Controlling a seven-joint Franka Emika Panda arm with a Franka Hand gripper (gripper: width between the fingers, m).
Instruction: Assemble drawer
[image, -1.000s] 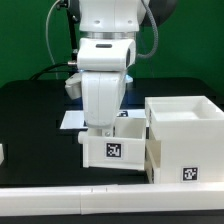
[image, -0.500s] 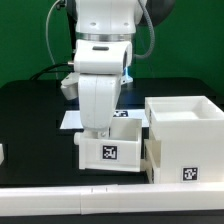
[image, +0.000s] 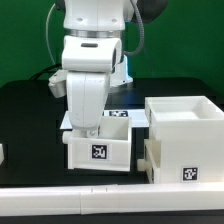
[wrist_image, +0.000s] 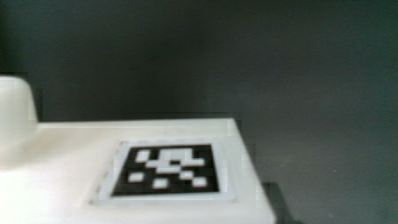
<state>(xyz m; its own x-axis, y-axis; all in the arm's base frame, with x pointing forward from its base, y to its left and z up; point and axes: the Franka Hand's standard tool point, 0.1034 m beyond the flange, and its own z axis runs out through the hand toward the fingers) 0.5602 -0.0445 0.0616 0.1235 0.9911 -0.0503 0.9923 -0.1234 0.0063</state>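
Observation:
My gripper (image: 90, 130) reaches down into a small white tray (image: 98, 152) with a square tag on its front and is shut on its wall; the fingertips are hidden behind that wall. The tray is held just above the black table, apart from the large white open-topped housing (image: 190, 135) at the exterior view's right. A white part with a small knob (image: 148, 158) shows on the housing's left side. In the wrist view I see the tray's tagged white face (wrist_image: 169, 170) close up; the fingers do not show clearly there.
The marker board (image: 132, 117) lies flat behind the tray. Another white piece (image: 2, 153) is cut off at the exterior view's left edge. A white rail (image: 100, 190) runs along the table's front edge.
My gripper and the small tray have moved together toward the exterior view's left, away from the housing, opening a gap between them.

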